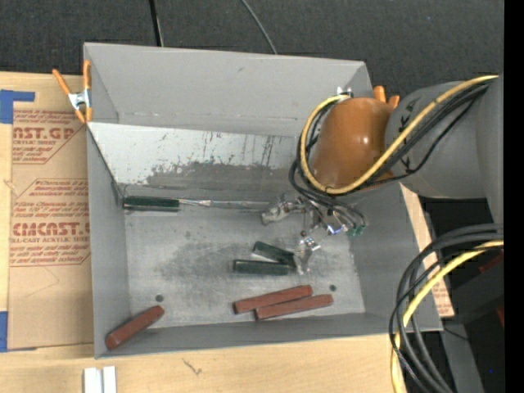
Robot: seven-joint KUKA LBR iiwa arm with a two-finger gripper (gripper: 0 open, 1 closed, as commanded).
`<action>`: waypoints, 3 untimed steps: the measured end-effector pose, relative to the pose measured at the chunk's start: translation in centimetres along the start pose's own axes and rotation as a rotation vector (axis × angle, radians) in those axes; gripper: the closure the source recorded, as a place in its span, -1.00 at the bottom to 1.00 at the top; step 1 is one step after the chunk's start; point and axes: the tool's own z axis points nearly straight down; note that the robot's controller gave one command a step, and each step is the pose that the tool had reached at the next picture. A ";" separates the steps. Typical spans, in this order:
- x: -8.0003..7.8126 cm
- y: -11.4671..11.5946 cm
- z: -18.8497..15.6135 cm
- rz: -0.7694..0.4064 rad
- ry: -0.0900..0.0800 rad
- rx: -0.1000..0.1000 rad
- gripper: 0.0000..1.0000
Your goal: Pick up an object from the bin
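— Where is the pincer (304, 240)?

— Down in the bin (205, 97), under the arm's orange cover (348, 142), close to the right wall.

— Apart or together?

— I cannot tell. Cables and bits of metal crowd round it, and the view from above doesn't settle it.

— What lies nearest?

— Two green bars. The upper bar (274, 254) lies just left of the pincer's tip, tilted, its right end close up to it; whether they touch I cannot tell. The lower bar (260, 267) lies just beneath the first, a little further left of the pincer and nearly level.

— Which one is the pincer at?

— The upper bar. It lies flat on the bin's floor.

— Anything else around?

— Below the pincer, toward the front wall, a brown pair (282, 300) of sticks lies side by side, touching. Far to its lower left, in the front corner, one brown stick (133, 327) lies aslant by itself. To the pincer's left, along the foot of the back wall, a tool (151, 205) with a green handle lies flat. The handle is well apart from the pincer, and its thin metal shaft runs rightward and ends near the pincer's upper left.
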 end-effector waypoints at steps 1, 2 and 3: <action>-2.9 5.4 0.0 0.297 -0.014 0.007 1.00; -2.8 5.3 0.0 0.298 -0.015 0.007 1.00; -2.8 5.4 -0.2 0.298 -0.011 0.006 1.00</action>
